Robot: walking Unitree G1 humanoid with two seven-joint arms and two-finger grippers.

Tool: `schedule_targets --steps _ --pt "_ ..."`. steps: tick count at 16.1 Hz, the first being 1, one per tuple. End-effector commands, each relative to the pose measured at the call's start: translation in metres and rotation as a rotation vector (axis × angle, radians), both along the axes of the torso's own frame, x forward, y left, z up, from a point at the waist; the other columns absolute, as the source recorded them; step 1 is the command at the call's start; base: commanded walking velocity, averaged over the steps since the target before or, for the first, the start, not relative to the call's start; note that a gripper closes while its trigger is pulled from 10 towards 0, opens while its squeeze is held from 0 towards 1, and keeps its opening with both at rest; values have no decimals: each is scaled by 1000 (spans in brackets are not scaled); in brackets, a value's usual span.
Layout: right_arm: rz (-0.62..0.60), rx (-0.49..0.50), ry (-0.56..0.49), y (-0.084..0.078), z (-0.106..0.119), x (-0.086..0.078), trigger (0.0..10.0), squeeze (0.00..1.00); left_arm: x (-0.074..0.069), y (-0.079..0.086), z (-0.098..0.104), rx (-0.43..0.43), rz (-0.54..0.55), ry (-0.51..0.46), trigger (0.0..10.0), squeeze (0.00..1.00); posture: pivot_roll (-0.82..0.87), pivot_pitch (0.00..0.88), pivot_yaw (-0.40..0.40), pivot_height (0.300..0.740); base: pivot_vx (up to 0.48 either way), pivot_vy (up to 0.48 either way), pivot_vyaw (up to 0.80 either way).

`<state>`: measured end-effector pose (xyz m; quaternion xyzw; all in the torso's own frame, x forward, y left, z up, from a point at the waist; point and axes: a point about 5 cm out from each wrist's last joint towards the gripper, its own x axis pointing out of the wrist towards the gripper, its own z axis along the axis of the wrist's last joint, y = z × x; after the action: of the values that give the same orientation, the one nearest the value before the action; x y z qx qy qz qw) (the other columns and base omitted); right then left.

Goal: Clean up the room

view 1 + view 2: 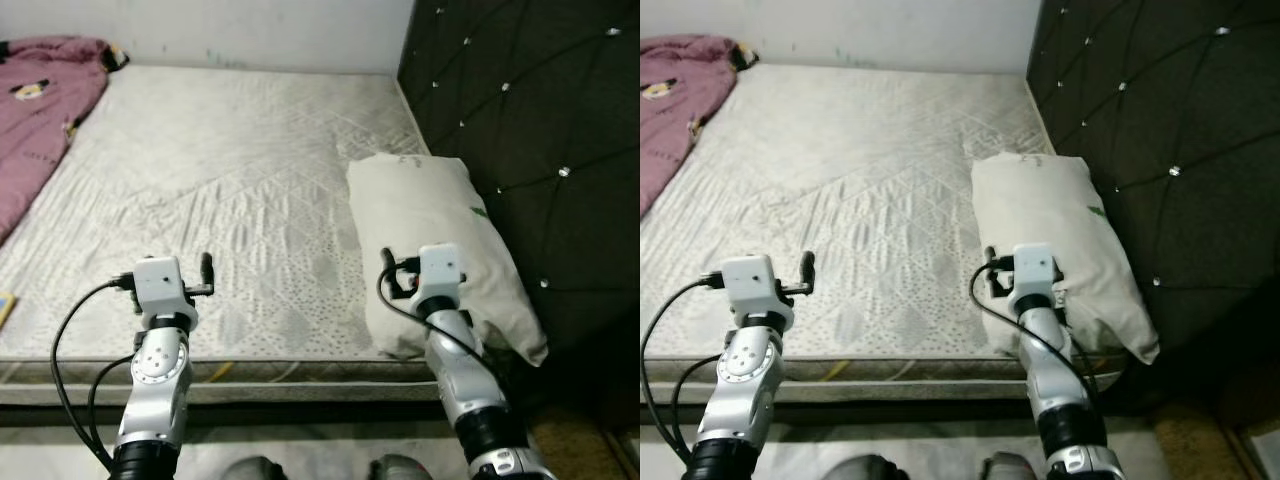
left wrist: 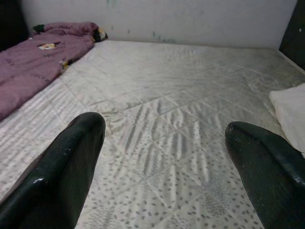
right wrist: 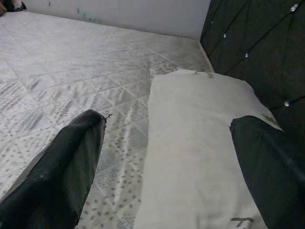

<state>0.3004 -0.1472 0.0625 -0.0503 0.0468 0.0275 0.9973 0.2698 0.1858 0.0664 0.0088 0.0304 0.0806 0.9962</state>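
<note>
A cream pillow (image 1: 430,220) lies along the right side of the grey-white quilted mattress (image 1: 220,170), against the dark tufted headboard (image 1: 540,120). A mauve blanket (image 1: 40,110) is bunched at the bed's far left. My right gripper (image 3: 167,124) hovers open over the pillow's near end, and the pillow (image 3: 200,143) shows between and beyond its fingers. Near the front edge, my left gripper (image 2: 164,129) is open above bare mattress and holds nothing. In the left wrist view, the blanket (image 2: 38,57) lies far off to one side.
The corner of a yellow-edged blue object (image 1: 5,305) lies at the mattress's near left edge. A pale wall (image 1: 250,30) runs behind the bed. Below the front edge of the bed are the floor and my feet (image 1: 260,468). Black cables loop from both wrists.
</note>
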Motion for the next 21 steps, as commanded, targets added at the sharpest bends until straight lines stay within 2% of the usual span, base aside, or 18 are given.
schedule_targets --steps 1,8,13,15,18,21 --pt "-15 -4 9 -6 0 1 10000 0 1 -5 0 -8 -15 4 10000 0 -35 0 26 740 0 379 0" --pt "-10 -8 17 -6 -1 2 10000 0 2 -4 1 -14 -8 3 10000 0 -36 0 26 740 0 391 0" --pt "-7 -10 26 -5 -2 2 10000 0 2 -4 2 -43 -15 -11 10000 0 -38 0 25 740 0 0 0" --pt "-7 -10 28 -5 -1 3 10000 0 2 -4 2 -47 -12 -11 10000 0 -38 0 25 740 0 0 -509" --pt "-6 -12 30 -5 -2 3 10000 0 2 -3 1 -57 -6 -6 10000 0 -37 0 24 740 0 480 -494" --pt "-5 -12 33 -5 -2 3 10000 0 2 -3 1 -57 -4 -5 10000 0 -37 0 24 740 0 480 0"
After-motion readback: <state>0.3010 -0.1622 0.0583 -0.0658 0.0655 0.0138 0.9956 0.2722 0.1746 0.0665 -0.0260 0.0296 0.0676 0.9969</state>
